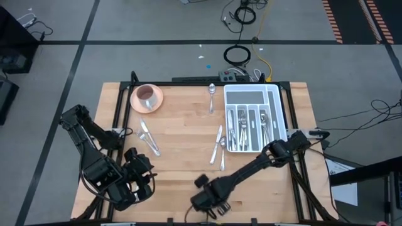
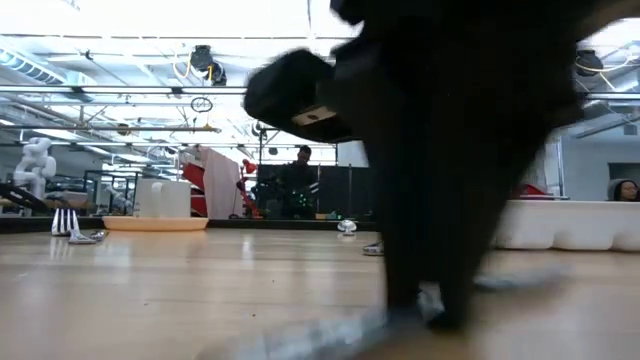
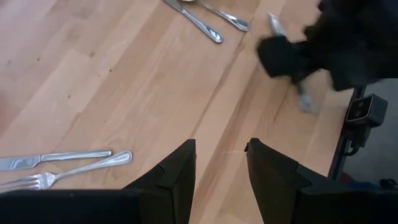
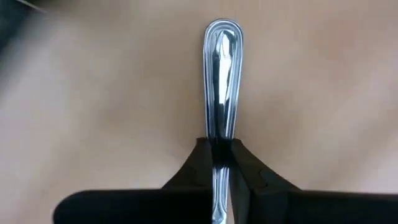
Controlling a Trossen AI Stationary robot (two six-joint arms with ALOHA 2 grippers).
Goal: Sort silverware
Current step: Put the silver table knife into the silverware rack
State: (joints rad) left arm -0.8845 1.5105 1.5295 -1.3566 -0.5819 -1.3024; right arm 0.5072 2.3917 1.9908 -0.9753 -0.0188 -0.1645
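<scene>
The wooden tabletop (image 1: 182, 157) carries a white tray (image 1: 276, 100) at its far right corner, part-filled with silverware (image 1: 248, 129). Near the front edge the right gripper (image 4: 221, 163) is clamped on one slim handle (image 4: 222, 81); stiff, light and slick, it looks best pinched mid-handle. Its working end is hidden. The left gripper (image 3: 221, 165) waits half-open near the front left corner.

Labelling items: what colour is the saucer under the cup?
Pink; the saucer shows best in the high view.
</scene>
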